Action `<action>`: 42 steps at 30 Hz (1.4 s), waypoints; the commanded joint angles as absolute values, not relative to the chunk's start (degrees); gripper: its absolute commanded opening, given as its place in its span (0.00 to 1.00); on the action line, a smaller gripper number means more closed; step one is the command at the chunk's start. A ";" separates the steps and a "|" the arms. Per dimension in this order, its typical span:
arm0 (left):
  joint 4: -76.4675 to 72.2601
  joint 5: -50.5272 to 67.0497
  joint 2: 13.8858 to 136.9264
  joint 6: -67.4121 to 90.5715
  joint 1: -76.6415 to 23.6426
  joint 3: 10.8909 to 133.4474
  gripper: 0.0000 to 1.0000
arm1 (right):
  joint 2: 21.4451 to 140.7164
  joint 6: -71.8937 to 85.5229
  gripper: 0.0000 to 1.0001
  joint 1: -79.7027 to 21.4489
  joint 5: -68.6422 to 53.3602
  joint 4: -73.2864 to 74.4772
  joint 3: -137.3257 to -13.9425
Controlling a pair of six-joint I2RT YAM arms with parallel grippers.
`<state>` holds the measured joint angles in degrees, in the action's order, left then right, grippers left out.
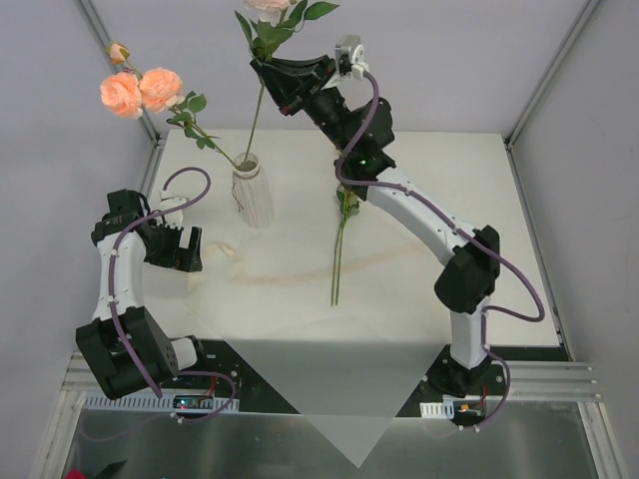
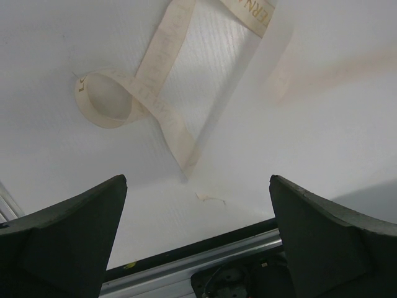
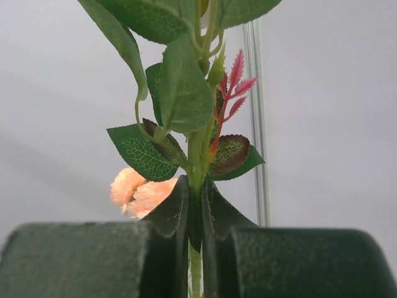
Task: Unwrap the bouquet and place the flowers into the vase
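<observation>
Ribbon [image 2: 166,43] on table [image 1: 479,200] | stem [image 1: 338,261] near vase [image 1: 253,200] | right gripper [image 1: 265,65] clamps rose [image 1: 272,8]

A lab test cell: plain white walls [image 1: 449,60], aluminium frame posts [image 1: 554,72], a white table [image 1: 519,299].

Your left arm [image 1: 106,289] and right arm [image 1: 417,206] show white links, bulky black joints, and purple cables [image 1: 185,171] looping alongside each.

A white, faintly marbled tabletop [image 1: 479,200] is sitting under even light, with pale grey walls [image 1: 449,60] and slanting metal frame posts [image 1: 554,70] enclosing it on three sides.
</observation>
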<state>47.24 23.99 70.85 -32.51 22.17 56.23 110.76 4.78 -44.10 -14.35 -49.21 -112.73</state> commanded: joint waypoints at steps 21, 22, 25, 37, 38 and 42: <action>49.66 25.93 68.56 -34.80 22.24 55.55 0.99 | 126.73 -3.15 0.01 -46.14 -10.38 -30.45 -129.71; 49.66 25.93 68.64 -34.72 22.24 55.55 0.99 | 127.09 -3.86 0.01 -46.66 -9.24 -25.45 -131.47; 49.83 26.37 68.64 -34.45 22.24 55.99 0.99 | 126.83 -3.87 0.38 -47.46 -10.19 -22.51 -130.00; 51.68 26.98 67.76 -33.75 22.24 58.18 0.99 | 109.63 -7.82 0.96 -45.97 -3.00 -9.50 -108.13; 51.77 26.90 67.50 -34.01 22.32 58.27 0.99 | 108.03 -7.74 0.99 -45.53 -2.47 -8.54 -106.10; 51.94 26.72 67.68 -34.19 22.24 58.27 0.99 | 101.52 -6.24 0.97 -43.95 3.32 -0.28 -97.48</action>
